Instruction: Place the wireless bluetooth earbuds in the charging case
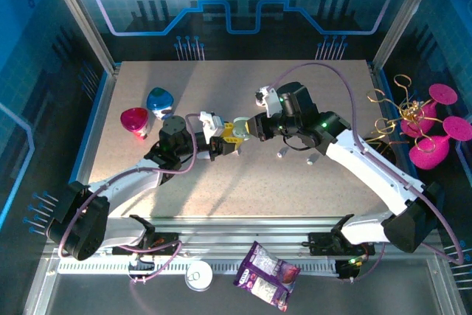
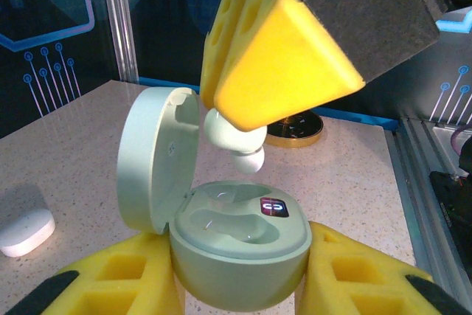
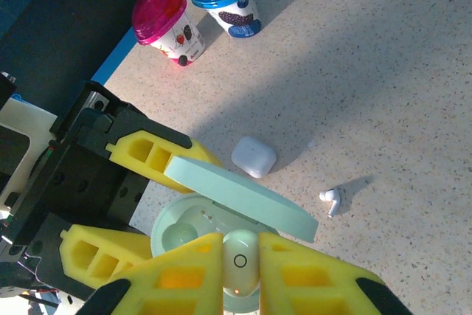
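Observation:
My left gripper (image 2: 240, 285) is shut on the base of an open mint charging case (image 2: 243, 248), whose lid (image 2: 156, 160) stands up on the left. Both sockets in the case look empty. My right gripper (image 3: 240, 274) is shut on a pale mint earbud (image 3: 240, 252) and holds it just above the far socket, tip down and not touching. In the left wrist view the same earbud (image 2: 237, 142) hangs under the right gripper's yellow finger (image 2: 280, 64). From above, the left gripper (image 1: 221, 141) and right gripper (image 1: 246, 128) meet at mid-table.
A closed white case (image 3: 254, 156) and a loose white earbud (image 3: 332, 199) lie on the table beyond the mint case. A pink cup (image 1: 135, 121) and a blue cup (image 1: 160, 101) stand at the left. Two more small white pieces (image 1: 282, 154) lie under the right arm.

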You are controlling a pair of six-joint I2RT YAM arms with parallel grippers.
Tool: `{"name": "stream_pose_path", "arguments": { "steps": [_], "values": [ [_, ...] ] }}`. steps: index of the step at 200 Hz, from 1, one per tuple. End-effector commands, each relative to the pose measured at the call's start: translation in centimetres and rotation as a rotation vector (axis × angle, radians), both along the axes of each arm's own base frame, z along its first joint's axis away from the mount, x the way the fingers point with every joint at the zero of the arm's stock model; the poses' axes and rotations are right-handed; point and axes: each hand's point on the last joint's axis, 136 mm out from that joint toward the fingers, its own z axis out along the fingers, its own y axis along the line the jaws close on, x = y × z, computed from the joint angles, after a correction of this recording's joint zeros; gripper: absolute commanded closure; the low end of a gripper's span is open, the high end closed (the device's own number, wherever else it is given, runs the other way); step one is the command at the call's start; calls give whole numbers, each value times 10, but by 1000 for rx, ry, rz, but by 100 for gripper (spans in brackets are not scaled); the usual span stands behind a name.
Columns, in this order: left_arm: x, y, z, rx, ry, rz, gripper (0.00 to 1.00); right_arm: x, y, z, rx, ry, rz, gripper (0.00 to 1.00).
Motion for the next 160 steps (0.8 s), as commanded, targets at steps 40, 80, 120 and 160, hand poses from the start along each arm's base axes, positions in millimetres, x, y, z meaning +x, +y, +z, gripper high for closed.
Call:
{"name": "stream_pose_path", "arguments": {
  "steps": [40, 80, 120, 160],
  "values": [
    [2, -4, -2, -15, 2, -11, 67, 1, 18, 14, 83, -30, 36, 85],
    [6, -5, 6, -54, 16, 5, 67, -1, 28, 10, 100, -22, 53, 84],
    [8, -4, 14, -81, 11, 18, 67, -3, 33, 0, 92, -2, 67, 84],
    [8, -3, 16, -85, 10, 22, 67, -2, 34, -6, 89, 12, 65, 84]
  ]
}}
